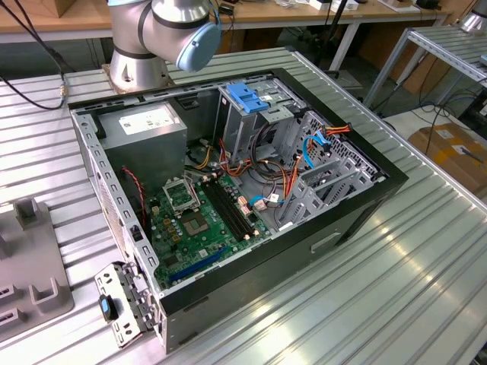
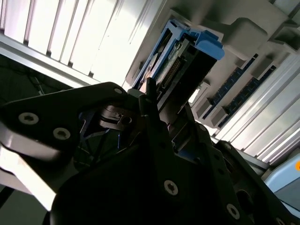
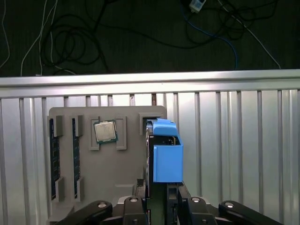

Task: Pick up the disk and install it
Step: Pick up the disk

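Observation:
The disk point(image 3: 164, 157) stands on edge in its light-blue plastic frame, over the edge of a grey holder tray point(image 3: 126, 178). My gripper point(image 3: 158, 206) straddles it, one black finger on each flat side, shut on it. In the second wrist view the disk point(image 2: 187, 61) juts out between the fingers point(image 2: 150, 96), with its connector end and blue frame corner showing. I cannot tell whether it still rests in the tray's slot. In the exterior view the open computer case point(image 1: 342, 228) lies on the ribbed metal table, with a tall metal drive cage point(image 1: 251, 125) inside.
The tray carries a processor chip point(image 3: 105, 131) and two memory sticks point(image 3: 55, 159). It lies at the exterior view's left point(image 1: 30, 266). Inside the case are a grey power supply box point(image 1: 144, 125), a green motherboard point(image 1: 198, 220) and loose cables point(image 1: 289, 179). The arm's base point(image 1: 144, 38) stands behind the case.

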`<state>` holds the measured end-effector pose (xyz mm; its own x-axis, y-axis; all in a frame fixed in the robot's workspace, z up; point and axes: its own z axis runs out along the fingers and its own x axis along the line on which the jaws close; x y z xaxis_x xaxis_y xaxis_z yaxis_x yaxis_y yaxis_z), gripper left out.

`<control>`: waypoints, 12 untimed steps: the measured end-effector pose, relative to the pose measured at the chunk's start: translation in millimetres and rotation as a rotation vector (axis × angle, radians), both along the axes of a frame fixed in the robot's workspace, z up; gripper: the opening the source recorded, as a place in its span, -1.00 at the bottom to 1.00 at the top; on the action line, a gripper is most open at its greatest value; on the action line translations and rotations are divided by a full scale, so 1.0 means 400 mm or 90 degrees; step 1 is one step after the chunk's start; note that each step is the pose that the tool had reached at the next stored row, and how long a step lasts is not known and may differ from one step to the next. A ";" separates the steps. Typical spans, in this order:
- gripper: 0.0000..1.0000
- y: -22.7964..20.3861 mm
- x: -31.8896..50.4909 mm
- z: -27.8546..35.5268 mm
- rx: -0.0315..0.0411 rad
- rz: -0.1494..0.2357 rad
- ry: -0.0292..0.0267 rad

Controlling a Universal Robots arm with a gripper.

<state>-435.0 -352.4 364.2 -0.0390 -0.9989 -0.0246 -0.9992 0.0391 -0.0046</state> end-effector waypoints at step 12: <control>-0.30 0.000 0.000 0.072 0.0000 0.000 0.0001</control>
<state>-435.0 -352.4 392.8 -0.0389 -0.9989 -0.0245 -0.9992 0.0391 -0.0045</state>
